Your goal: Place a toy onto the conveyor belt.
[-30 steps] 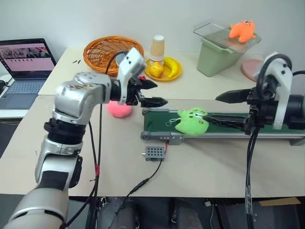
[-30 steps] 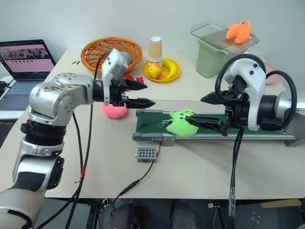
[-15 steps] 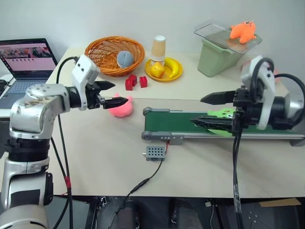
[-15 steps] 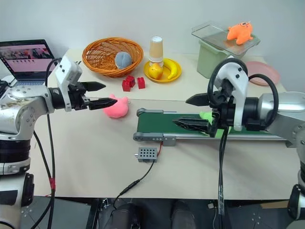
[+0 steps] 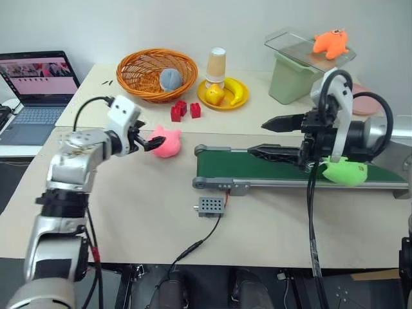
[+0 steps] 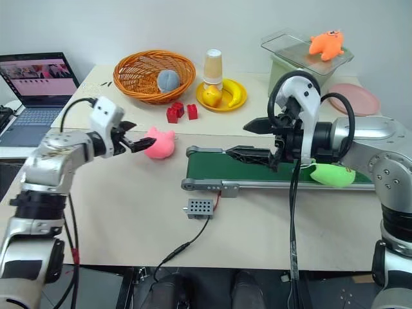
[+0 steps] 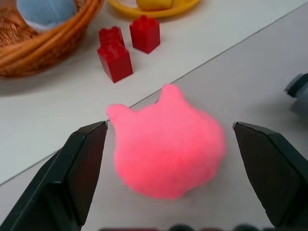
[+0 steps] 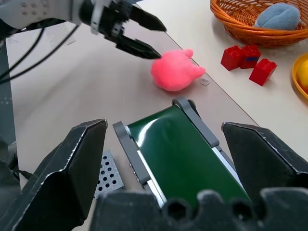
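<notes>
Now the left hand (image 5: 152,142) is wide open, with its fingers just short of the pink toy (image 7: 168,142), not squeezing it. That toy sits on the tabletop (image 5: 129,206), just left of the belt (image 5: 257,168). Three red blocks (image 5: 184,111) lie a bit farther off, near a basket (image 5: 156,74). Over the belt, the right hand (image 6: 248,140) is open too and holds nothing. A green toy (image 5: 344,171) lies on the belt, far to the right.
</notes>
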### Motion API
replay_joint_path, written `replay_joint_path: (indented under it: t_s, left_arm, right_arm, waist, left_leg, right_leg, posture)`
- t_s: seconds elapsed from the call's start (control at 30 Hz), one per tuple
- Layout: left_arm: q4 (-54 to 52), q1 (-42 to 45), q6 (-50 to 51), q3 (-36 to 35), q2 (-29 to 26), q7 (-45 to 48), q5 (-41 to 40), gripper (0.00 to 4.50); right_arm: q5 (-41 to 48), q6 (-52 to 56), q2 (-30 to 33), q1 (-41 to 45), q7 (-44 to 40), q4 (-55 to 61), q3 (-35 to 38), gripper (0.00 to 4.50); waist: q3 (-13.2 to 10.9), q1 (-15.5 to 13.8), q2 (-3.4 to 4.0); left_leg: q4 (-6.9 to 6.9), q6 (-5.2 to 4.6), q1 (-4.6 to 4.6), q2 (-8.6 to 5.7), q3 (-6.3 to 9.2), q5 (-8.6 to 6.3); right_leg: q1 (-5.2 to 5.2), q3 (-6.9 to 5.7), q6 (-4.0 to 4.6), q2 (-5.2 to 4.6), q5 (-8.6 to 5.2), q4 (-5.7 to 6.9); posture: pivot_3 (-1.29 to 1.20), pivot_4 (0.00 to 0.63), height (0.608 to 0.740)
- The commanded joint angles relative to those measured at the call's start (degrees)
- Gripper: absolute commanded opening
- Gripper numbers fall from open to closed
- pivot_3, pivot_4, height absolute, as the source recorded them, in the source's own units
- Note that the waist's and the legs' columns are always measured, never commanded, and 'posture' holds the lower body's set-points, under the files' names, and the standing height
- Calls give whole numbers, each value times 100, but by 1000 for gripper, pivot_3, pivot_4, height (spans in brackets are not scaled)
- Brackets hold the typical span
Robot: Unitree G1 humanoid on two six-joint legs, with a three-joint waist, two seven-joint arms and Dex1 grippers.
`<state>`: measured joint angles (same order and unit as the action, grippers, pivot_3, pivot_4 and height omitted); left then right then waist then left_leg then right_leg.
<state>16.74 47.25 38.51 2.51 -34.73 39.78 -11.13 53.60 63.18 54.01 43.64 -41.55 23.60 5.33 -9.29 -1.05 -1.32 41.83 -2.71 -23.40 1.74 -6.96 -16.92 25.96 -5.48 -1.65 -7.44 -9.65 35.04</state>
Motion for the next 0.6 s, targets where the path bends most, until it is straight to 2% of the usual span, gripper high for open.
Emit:
replay_joint_path:
  t_s: [0.03, 0.33, 0.47, 0.6]
  left_arm:
    - [837, 642, -324, 169, 197, -113, 315, 4470]
    - [3265, 1806, -616, 364, 656, -219, 846, 4470]
    - [3809, 1868, -536, 489, 762, -42, 1010, 4470]
    - [4180, 1922, -401, 225, 913, -133, 873, 4470]
  right_arm:
    - [67, 14, 66, -57, 149, 254, 378, 4500]
    - [384, 307, 97, -344, 705, 693, 840, 4500]
    - [557, 400, 93, -392, 943, 822, 975, 4500]
    - [682, 447, 137, -388, 1086, 871, 1033, 4500]
  waist:
    - [0, 15, 0]
    - [0, 49, -1]
    - [0, 54, -2]
    - [1, 54, -3]
  left_leg:
    - [0, 0, -2, 0, -3, 0]
    - [0, 0, -4, 2, -17, 0]
    - [-1, 0, -3, 2, -16, 0]
    - [0, 0, 0, 3, -14, 0]
  right_leg:
    - [1, -1, 0, 0, 0, -1]
    - [2, -6, -2, 0, 1, -1]
    - [4, -3, -2, 0, 1, -1]
    - [2, -2, -2, 0, 1, 2]
  posture:
    - [0, 150, 734]
    - [0, 150, 734]
    - [0, 150, 734]
    - [0, 150, 734]
